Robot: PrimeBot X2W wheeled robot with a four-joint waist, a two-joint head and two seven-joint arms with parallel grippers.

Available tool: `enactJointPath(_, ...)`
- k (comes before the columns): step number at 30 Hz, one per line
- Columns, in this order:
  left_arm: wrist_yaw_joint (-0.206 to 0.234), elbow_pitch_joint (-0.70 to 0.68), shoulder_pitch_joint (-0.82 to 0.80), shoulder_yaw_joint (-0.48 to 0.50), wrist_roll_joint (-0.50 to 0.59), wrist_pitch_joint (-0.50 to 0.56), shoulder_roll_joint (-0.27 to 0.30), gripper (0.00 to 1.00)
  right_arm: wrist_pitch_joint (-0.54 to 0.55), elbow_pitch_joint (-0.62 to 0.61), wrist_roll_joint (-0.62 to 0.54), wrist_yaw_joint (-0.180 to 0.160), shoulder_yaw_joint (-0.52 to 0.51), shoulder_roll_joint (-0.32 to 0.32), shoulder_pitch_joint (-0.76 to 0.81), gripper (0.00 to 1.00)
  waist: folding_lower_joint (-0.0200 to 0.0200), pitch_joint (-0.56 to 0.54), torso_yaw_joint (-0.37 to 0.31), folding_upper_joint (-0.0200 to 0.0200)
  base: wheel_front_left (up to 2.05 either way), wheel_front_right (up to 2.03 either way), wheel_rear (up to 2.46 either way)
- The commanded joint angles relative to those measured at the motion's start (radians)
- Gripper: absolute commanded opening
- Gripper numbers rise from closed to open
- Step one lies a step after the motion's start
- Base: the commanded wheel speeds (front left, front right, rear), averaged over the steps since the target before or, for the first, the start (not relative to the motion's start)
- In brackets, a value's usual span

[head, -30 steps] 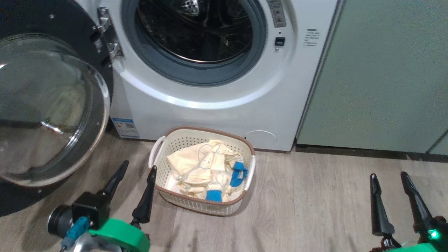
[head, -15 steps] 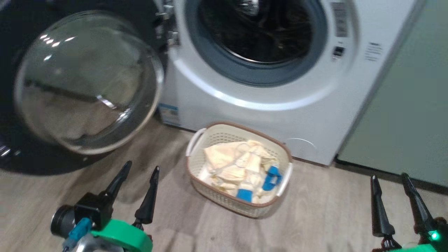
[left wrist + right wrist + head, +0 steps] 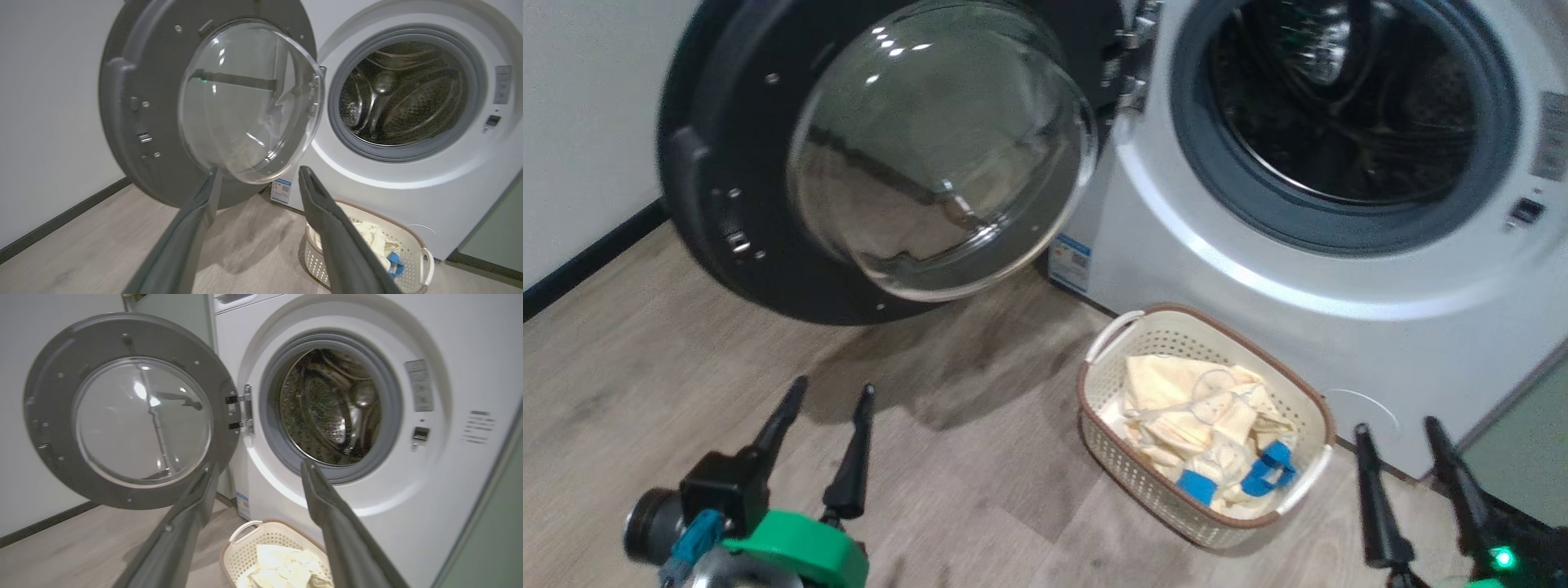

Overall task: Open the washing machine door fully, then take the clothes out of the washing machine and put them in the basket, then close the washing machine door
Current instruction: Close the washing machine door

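Both empty with fingers spread, left gripper (image 3: 834, 384) and right gripper (image 3: 1395, 424) hover before the washing machine (image 3: 1258, 269); its door (image 3: 719, 163) stands open, clothes (image 3: 1184, 408) lie in the basket (image 3: 1201, 314), and the blue sticker (image 3: 1070, 261) has print too blurred to read.

The open washing machine door (image 3: 711, 229) blocks 10 o'clock. The drum mouth (image 3: 1339, 122) at 2 o'clock is free; the basket (image 3: 1131, 478) occupies 4 o'clock.
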Motion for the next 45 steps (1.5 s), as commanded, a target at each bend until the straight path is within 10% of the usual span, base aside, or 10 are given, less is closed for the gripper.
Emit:
enactJointPath(1,0.011,-0.043,-0.028,0.042,-0.006,-0.012,0.013,1.00,-0.006,-0.023,0.007,0.004,0.030,-0.017,-0.053,1.00,0.0001,0.006,0.029,-0.0001,0.00,0.00,0.00)
enactJointPath(21,0.040,-0.072,0.008,0.055,-0.023,-0.043,0.001,0.98,-0.006,0.016,0.027,0.004,0.079,-0.050,-0.123,1.00,0.0001,0.039,0.042,-0.0001,0.00,0.00,0.00)
enactJointPath(23,0.037,-0.073,0.006,0.053,-0.026,-0.046,0.001,0.03,-0.006,0.015,0.026,0.004,0.077,-0.050,-0.121,1.00,0.0001,0.038,0.041,-0.0001,0.00,0.00,0.00)
enactJointPath(35,-0.007,-0.096,-0.001,0.037,-0.073,-0.073,0.004,0.00,-0.006,0.007,0.020,0.004,0.071,-0.046,-0.117,1.00,0.0001,0.042,0.042,-0.0001,0.00,0.00,0.00)
enactJointPath(41,-0.132,-0.201,-0.032,0.085,-0.392,-0.122,-0.095,0.00,-0.006,0.005,0.019,0.004,0.065,-0.053,-0.120,1.00,0.0001,0.050,0.045,-0.0001,0.00,0.00,0.00)
enactJointPath(45,-0.222,-0.310,-0.082,0.202,-0.799,-0.110,-0.130,0.00,-0.006,0.004,0.018,0.004,0.063,-0.059,-0.122,1.00,0.0001,0.053,0.046,-0.0001,0.00,0.00,0.00)
